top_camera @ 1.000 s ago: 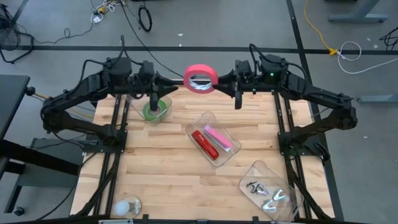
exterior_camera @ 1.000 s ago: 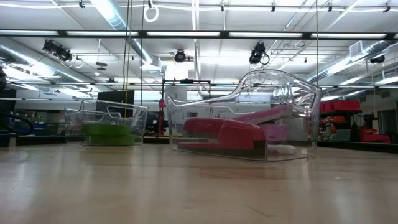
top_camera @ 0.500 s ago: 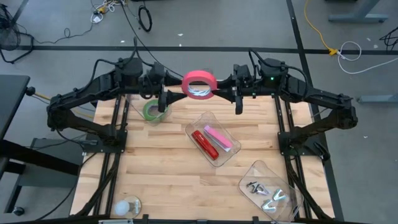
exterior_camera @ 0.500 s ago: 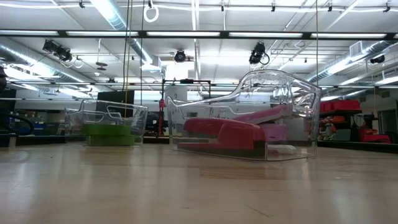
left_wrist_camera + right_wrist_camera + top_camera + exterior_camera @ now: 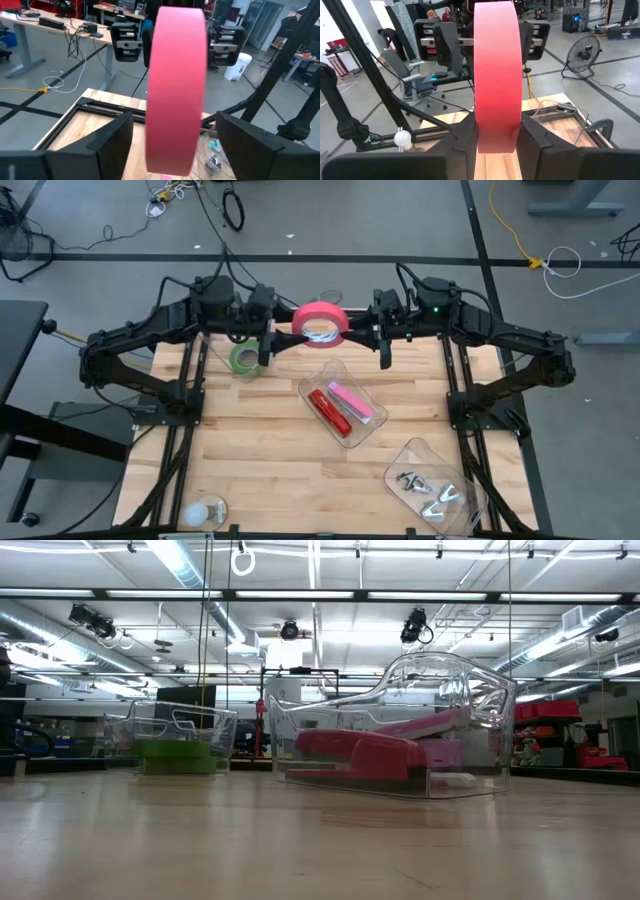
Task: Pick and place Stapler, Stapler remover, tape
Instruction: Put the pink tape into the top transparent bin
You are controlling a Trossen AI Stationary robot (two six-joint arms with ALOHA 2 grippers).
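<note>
A pink roll of tape [image 5: 320, 323] hangs upright high over the table's far edge, between my two grippers. My right gripper [image 5: 348, 328] comes at it from the right and is shut on it. My left gripper [image 5: 297, 332] faces it from the left and is open; its fingers [image 5: 102, 147] stand on either side of the roll with a gap on each side. A red stapler [image 5: 328, 412] lies in a clear bin [image 5: 343, 402] at the table's middle. Metal staple removers [image 5: 428, 488] lie in a clear bin at the near right. My right gripper pinches the roll across its width, one finger [image 5: 464, 135] on each flat face [image 5: 481, 131], at the roll's right-hand rim. The fingers come in level from the table's right. The roll stands upright on edge, lifted clear of the table.
A clear bin with a green roll [image 5: 245, 358] stands at the far left, below my left arm. A pink stapler [image 5: 352, 400] lies beside the red one. A small white round thing [image 5: 205, 512] sits at the near left corner. Bare wood lies between the bins.
My left arm has moved toward the table's right, closer to the roll, and its fingers now stand wider apart, off the roll. The roll has shifted slightly toward the near edge, still held by my right gripper.
</note>
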